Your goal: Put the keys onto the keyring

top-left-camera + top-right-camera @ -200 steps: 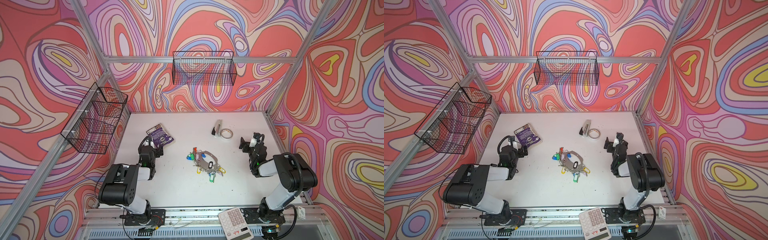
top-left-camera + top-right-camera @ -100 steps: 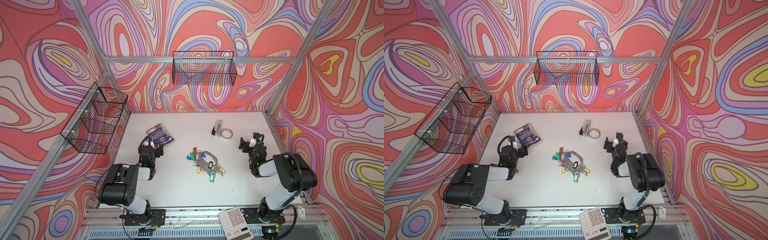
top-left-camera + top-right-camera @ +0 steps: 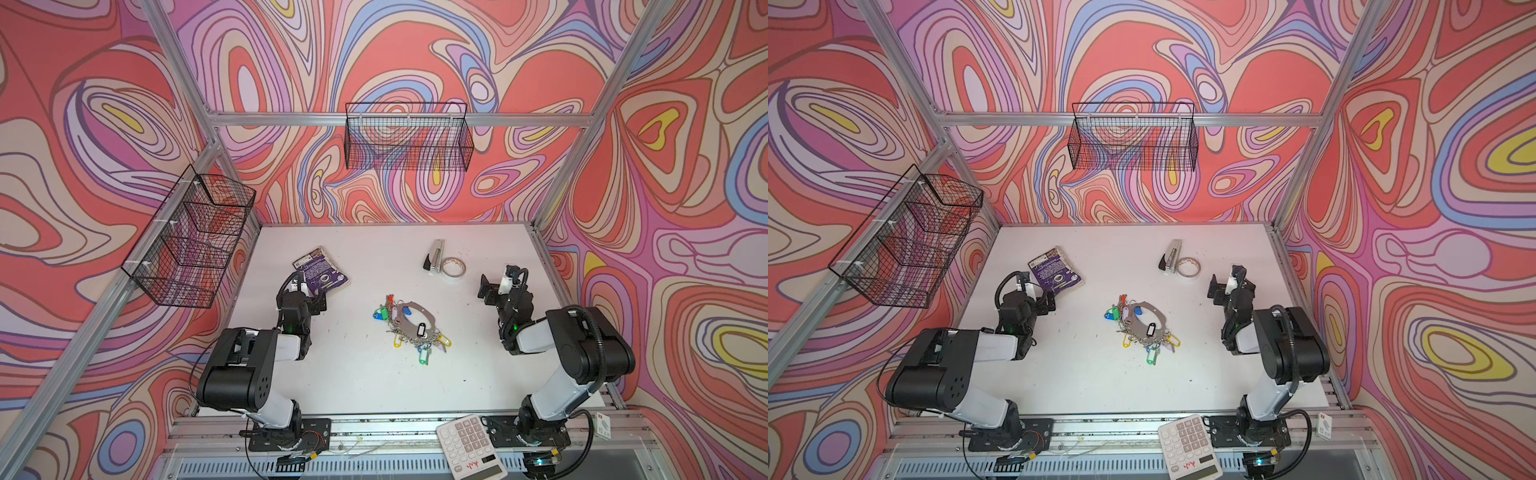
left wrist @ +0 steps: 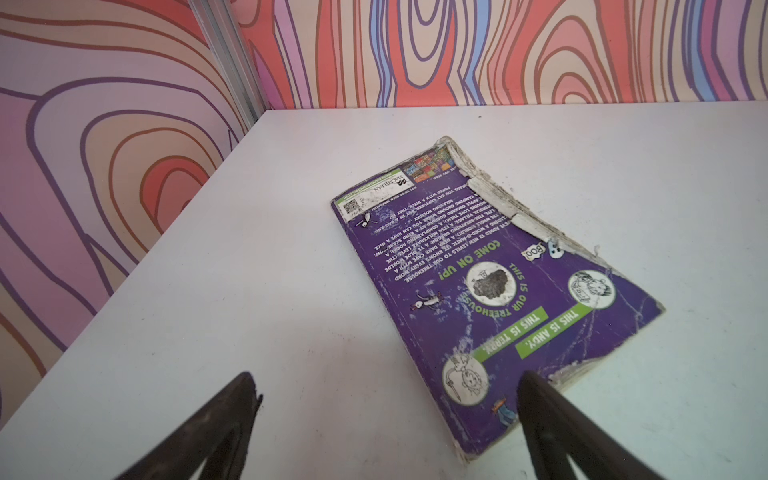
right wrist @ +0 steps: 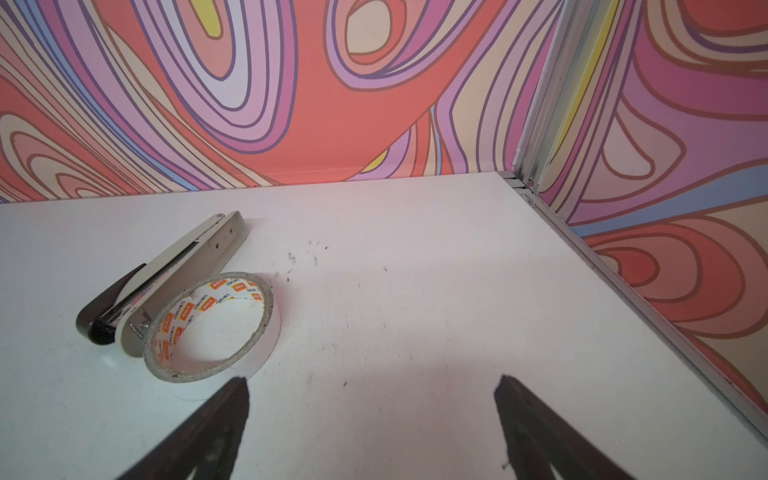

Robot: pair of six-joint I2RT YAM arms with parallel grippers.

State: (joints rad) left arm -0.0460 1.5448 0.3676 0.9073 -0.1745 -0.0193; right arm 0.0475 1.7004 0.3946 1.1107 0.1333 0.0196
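In both top views the keyring (image 3: 430, 320) (image 3: 1163, 319), a flat grey oval plate edged with colour-tagged keys, lies mid-table. The keys (image 3: 420, 331) (image 3: 1151, 329), with a black-rimmed tag, rest on the plate's near side; whether they are hooked on I cannot tell. My left gripper (image 3: 308, 291) (image 3: 1039, 293) (image 4: 384, 386) sits open and empty, low at the left, far from the keyring. My right gripper (image 3: 496, 282) (image 3: 1227, 282) (image 5: 372, 390) is open and empty, low at the right. Neither wrist view shows the keyring or the keys.
A worn purple book (image 4: 478, 270) (image 3: 322, 270) lies just ahead of the left gripper, its corner by one finger. Ahead of the right gripper are a roll of tape (image 5: 212, 328) (image 3: 453, 268) and a stapler (image 5: 166, 274). A calculator (image 3: 471, 444) lies on the front rail.
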